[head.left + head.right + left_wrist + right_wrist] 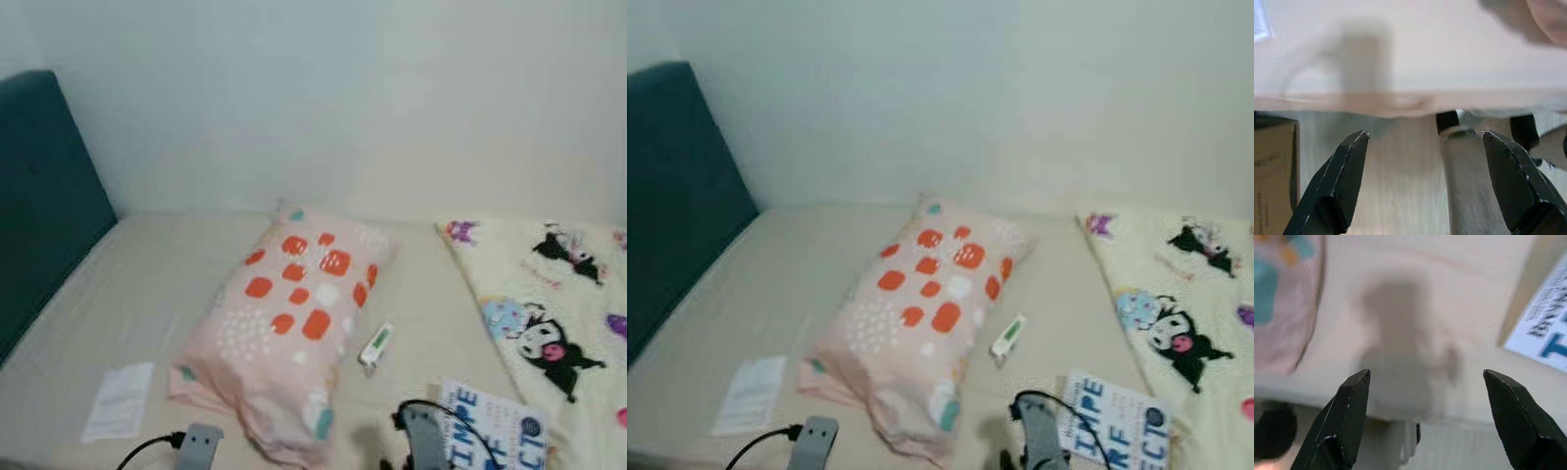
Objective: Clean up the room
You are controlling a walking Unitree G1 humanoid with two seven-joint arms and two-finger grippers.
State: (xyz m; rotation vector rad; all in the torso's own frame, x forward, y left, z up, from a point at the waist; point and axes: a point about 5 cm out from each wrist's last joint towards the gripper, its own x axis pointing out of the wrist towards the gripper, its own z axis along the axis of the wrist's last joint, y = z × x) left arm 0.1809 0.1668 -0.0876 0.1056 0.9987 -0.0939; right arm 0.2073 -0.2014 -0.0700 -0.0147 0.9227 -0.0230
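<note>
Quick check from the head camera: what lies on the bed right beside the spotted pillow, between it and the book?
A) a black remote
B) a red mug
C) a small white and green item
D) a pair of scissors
C: a small white and green item lies on the sheet just right of the pillow, above the book.

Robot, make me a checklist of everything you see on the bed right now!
Surface: beige bed sheet.
Job's things: spotted pink pillow; small white-and-green device beside it; white paper; blue-lettered book; cartoon blanket.
Clutter: nothing seen beyond those.
Grippers: left tool open, empty; right tool open, empty, both at the bed's near edge.
Cables: black arm cables.
Surroundings: teal headboard, pale wall.
</note>
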